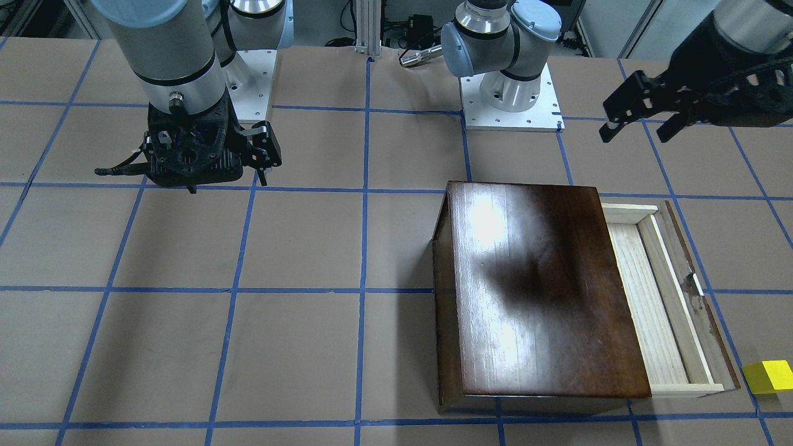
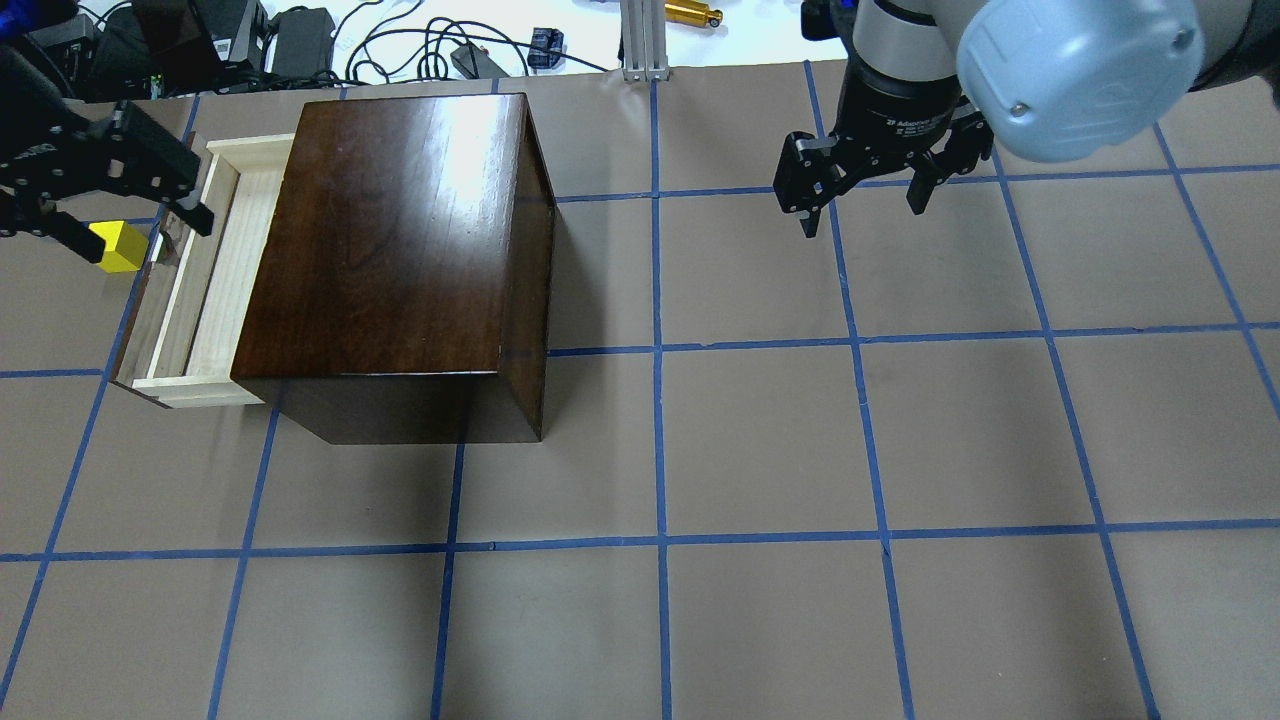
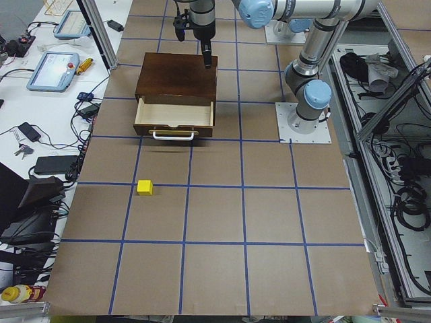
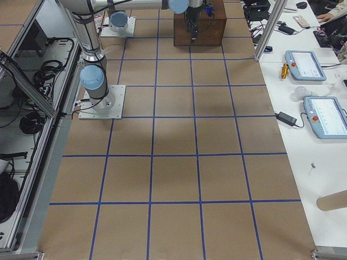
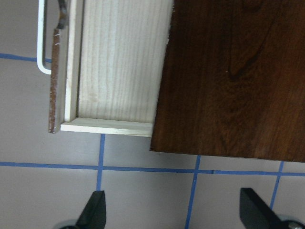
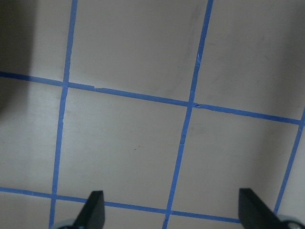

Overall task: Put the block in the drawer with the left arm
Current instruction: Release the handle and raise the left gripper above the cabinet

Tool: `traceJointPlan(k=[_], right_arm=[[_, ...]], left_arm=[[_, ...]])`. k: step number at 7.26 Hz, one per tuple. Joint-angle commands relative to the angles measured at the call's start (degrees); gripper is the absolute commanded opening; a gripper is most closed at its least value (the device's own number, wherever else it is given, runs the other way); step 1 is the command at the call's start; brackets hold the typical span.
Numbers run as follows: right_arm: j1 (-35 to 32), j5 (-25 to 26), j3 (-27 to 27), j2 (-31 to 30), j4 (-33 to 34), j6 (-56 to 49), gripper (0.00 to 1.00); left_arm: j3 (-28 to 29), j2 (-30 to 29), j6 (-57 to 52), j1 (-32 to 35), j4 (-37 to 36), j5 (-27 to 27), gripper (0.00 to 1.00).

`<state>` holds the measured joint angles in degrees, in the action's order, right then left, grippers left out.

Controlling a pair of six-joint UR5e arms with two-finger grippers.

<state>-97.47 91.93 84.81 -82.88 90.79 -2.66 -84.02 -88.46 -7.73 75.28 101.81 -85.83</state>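
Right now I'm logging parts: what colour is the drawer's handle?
White, perhaps pale metal; the handle shows best in the left wrist view.

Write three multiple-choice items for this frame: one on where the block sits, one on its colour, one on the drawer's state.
1. Where is the block relative to the drawer?
A. Inside it
B. On the table, outside its front panel
C. Off the table altogether

2. What colour is the block?
A. Yellow
B. Red
C. Green

3. What state is the drawer in?
A. Fully shut
B. Pulled open with the block inside
C. Pulled open and empty

Answers:
1 B: the overhead and left-side views show it lying on the table, apart from the front panel.
2 A: it reads bright yellow in every view that shows it.
3 C: the pale tray sticks out of its box and only bare wood shows in its visible part.
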Motion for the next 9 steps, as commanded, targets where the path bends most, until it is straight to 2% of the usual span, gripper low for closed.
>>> traceJointPlan(k=[1, 3, 5, 9], right_arm=[[0.0, 0.0, 0.0, 0.0, 0.0, 0.02, 1.0], [0.0, -0.09, 0.0, 0.0, 0.0, -0.07, 1.0], [0.0, 0.0, 0.0, 0.0, 0.0, -0.07, 1.0], [0.0, 0.0, 0.0, 0.0, 0.0, 0.02, 1.0]], left_arm=[[-0.53, -0.75, 9.56, 10.29, -1.79, -3.12, 1.0], [-2.27, -1.45, 9.06, 12.7, -8.78, -3.2, 1.0], [-3.52, -1.45, 8.88, 12.88, -12.59, -3.12, 1.0], [-2.91, -0.75, 7.66, 11.92, -12.26, -3.55, 1.0]])
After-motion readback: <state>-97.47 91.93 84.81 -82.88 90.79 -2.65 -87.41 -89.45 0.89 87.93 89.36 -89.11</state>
